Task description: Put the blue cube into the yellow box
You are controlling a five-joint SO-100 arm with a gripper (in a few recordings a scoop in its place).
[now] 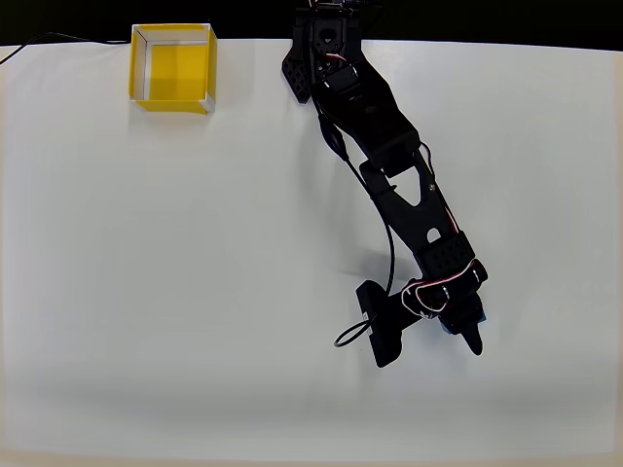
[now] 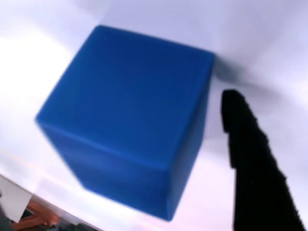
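Sitting at the counter's (image 1: 146, 292) far edge near its left corner in the overhead view, yellow box (image 1: 172, 68) is open-topped with whitish wall edges; only its yellow floor shows inside. Blue cube (image 2: 130, 120) is matte, bright blue, plain faces, resting on the white counter toward the near-right area, well apart from the box; overhead, just a blue sliver (image 1: 451, 326) shows under the black arm. End effector (image 1: 453, 331) is lowered over the cube. One black finger (image 2: 255, 168) stands just right of the cube in the wrist view. The fingers are apart, not clamped.
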